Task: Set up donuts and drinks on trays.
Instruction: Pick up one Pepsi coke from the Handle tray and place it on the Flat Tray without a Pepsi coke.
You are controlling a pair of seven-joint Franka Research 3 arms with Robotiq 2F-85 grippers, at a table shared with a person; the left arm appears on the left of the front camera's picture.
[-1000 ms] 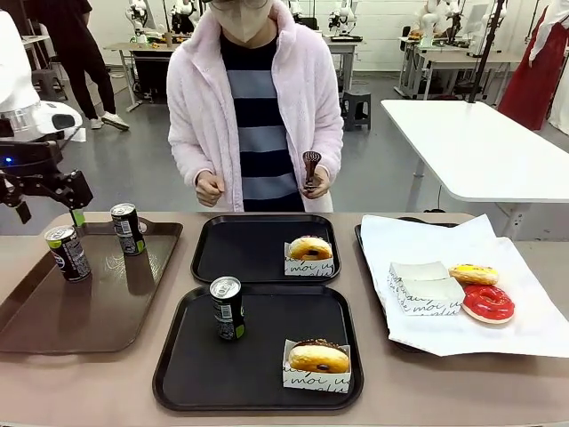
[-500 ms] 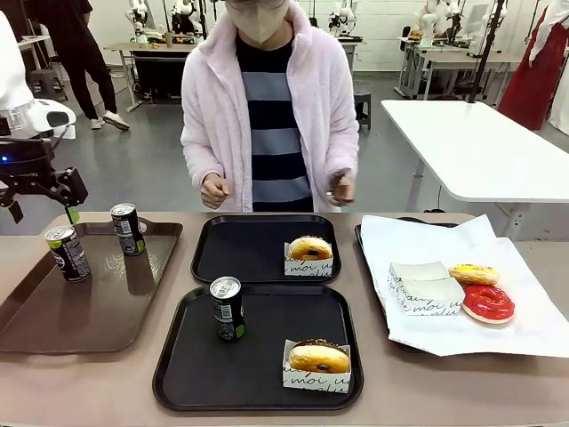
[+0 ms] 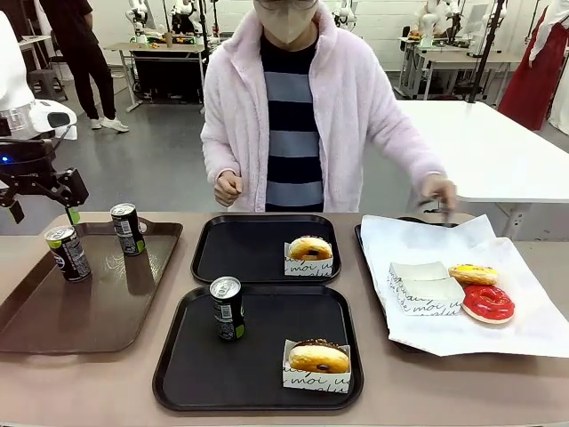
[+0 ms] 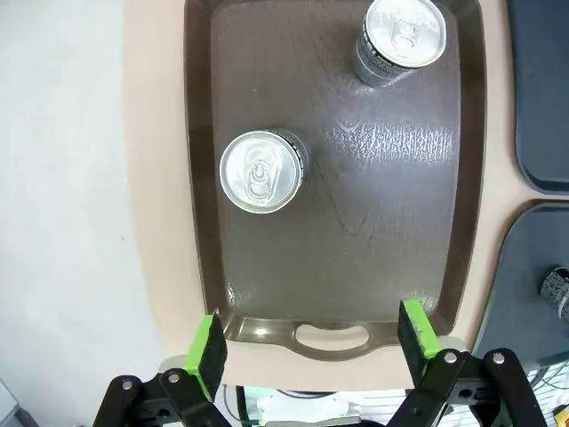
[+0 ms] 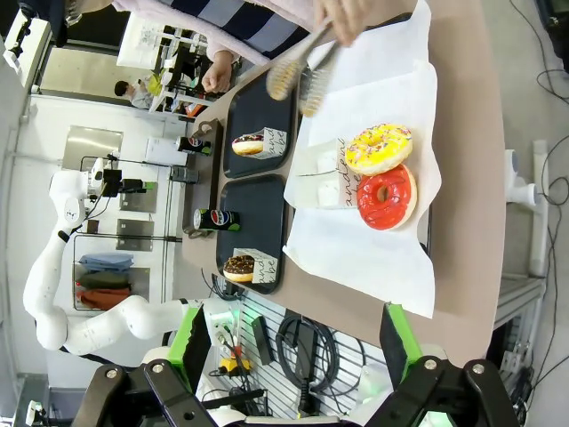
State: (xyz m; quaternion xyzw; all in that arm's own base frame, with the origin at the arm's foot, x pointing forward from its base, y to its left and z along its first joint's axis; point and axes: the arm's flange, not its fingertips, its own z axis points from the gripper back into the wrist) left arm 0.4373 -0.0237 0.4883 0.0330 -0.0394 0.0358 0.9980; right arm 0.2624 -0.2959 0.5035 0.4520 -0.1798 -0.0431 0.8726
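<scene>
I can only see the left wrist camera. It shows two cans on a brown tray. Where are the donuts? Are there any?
Observer: Yes. A chocolate-topped donut in a sleeve sits on the near black tray with a can.
Operator: What about the other black tray?
Observer: The far black tray has a second sleeved donut, no can.
Operator: Any more donuts?
Observer: A yellow donut and a red donut lie on white paper at the right.

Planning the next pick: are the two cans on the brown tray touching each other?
Apart. The left wrist view shows bare brown tray between the left can and the right can.
</scene>
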